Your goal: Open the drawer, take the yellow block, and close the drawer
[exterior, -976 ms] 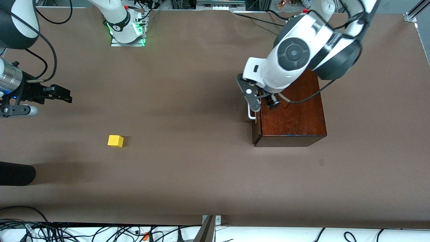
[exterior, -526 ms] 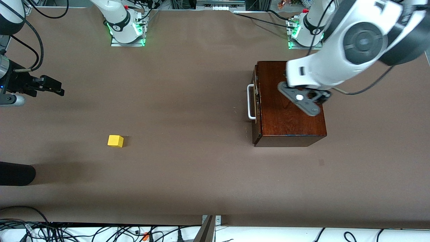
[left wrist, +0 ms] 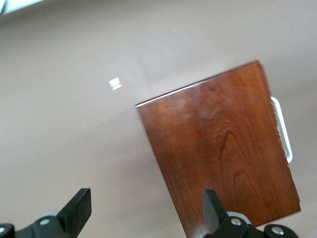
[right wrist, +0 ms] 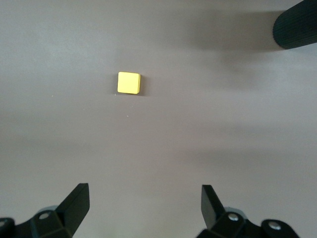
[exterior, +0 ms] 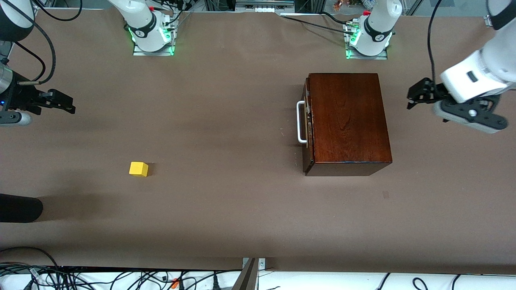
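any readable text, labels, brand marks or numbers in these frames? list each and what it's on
None readable.
Wooden box and its drawer with the white handle: bare wood, no markings.
Yellow block: plain faces.
Left gripper and right gripper: no legible labels.
Arm bases: only green lights, no text.

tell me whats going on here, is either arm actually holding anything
No, both are empty. The drawer of the wooden box is shut, and the yellow block sits on the bare table toward the right arm's end, nearer the front camera than the box. The left pincer hangs open over the table beside the box, at the left arm's end. The right pincer hangs open above the table at its own end.
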Available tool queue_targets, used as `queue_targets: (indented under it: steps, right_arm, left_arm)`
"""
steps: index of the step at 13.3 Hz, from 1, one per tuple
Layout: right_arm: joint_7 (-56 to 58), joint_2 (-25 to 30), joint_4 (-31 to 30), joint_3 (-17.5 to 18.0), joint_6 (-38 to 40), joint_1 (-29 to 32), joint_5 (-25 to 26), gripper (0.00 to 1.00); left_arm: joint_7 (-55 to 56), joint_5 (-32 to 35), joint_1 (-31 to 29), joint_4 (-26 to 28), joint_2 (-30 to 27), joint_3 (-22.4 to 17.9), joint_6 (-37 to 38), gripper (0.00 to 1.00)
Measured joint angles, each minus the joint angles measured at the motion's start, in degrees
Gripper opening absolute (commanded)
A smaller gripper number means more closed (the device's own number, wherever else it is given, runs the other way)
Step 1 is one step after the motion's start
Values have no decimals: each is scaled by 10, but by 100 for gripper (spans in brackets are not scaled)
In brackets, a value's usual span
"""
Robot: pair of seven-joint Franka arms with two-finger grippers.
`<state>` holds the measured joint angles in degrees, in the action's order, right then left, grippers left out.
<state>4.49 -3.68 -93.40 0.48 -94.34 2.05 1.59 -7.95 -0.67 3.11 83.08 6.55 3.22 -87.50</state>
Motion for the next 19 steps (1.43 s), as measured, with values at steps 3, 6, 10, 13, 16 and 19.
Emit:
queue_targets:
  steps: [3, 6, 10, 13, 16, 19]
  right_arm:
    - [-1, 5, 0, 4, -2, -1, 6, 100]
    - [-11, 5, 0, 7, -4, -2, 10, 100]
    - [-14, 6, 0, 6, -5, -4, 10, 100]
    - [-14, 6, 0, -1, -5, -7, 2, 100]
    - [-14, 6, 0, -4, -5, -7, -17, 100]
    - [-14, 9, 0, -5, -5, -8, -19, 100]
  left_arm:
    - [77, -1, 9, 41, -30, -36, -19, 100]
    - [97, -1, 10, 82, -41, -40, -73, 100]
    - [99, -1, 10, 106, -47, -43, -81, 100]
    - [99, -1, 10, 108, -49, -43, -81, 100]
    - [99, -1, 11, 108, -50, -41, -78, 100]
    - [99, -1, 12, 109, -51, -40, -65, 100]
